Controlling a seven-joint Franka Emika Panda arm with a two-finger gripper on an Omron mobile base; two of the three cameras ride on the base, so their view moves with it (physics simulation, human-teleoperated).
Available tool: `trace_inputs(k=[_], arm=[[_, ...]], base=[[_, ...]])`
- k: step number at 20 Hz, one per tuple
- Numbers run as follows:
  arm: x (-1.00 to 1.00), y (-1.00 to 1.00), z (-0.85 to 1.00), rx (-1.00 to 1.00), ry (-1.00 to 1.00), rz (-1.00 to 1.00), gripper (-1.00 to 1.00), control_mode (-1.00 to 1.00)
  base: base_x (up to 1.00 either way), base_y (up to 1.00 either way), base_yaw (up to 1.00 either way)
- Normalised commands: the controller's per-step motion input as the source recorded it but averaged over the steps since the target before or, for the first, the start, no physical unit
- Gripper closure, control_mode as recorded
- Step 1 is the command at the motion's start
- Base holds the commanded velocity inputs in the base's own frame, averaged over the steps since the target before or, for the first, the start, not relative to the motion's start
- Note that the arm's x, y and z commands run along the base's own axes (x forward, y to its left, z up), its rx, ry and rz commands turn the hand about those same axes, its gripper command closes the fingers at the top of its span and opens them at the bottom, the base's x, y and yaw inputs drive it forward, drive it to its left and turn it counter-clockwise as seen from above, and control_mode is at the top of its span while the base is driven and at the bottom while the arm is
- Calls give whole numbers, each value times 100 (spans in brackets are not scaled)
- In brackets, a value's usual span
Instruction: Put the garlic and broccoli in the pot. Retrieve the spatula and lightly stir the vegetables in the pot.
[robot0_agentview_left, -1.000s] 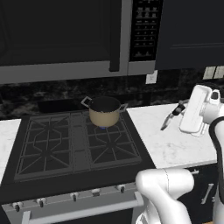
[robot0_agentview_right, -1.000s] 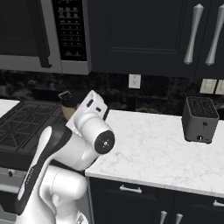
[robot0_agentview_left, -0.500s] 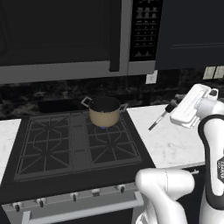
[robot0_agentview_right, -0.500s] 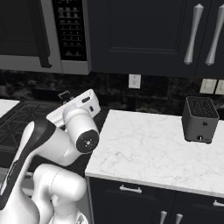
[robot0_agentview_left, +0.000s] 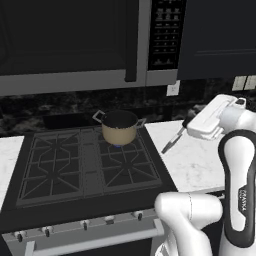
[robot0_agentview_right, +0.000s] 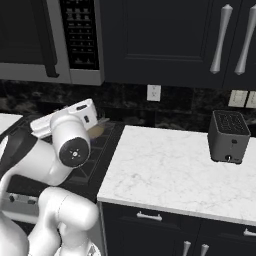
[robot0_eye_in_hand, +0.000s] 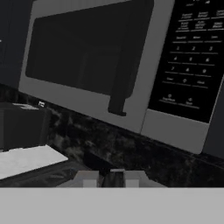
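One utensil is in play: your hand (robot0_agentview_left: 186, 125) is clenched on the spatula (robot0_agentview_left: 172, 141), whose dark shaft hangs down and toward the pot (robot0_agentview_left: 119, 127) from the closed fingers. The pot sits on the back right burner of the stove (robot0_agentview_left: 85, 165), its dark mouth open upward, and the spatula tip floats to the right of the pot, above the edge of the white worktop (robot0_agentview_left: 187, 160) and clear of it. You cannot see into the pot from these angles, so whether the garlic and broccoli are inside cannot be told. From the hand camera you look mostly at the microwave (robot0_eye_in_hand: 109, 57) above the pot, which means the wrist is pitched nearly level, not down. The risk, as you swing toward the pot, is coming in too low and sideways: the tip could strike the near loop handle or the tan wall and shove the light pot off its burner. Raise the tip above the rim first, then tilt down; a slack pinch on the thin handle could also let the spatula swivel.
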Motion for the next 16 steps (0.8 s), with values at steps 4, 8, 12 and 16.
trace_inputs(k=[4,8,12,16], arm=[[-6,100,-67,17,-18,-24,100,-100],[15,100,-79,11,-3,-27,100,-100],[13,100,-94,7,-3,-32,100,-100],[0,100,-76,5,-27,-31,100,-100]], base=[[0,0,0],[0,0,0],[0,0,0],[0,0,0]])
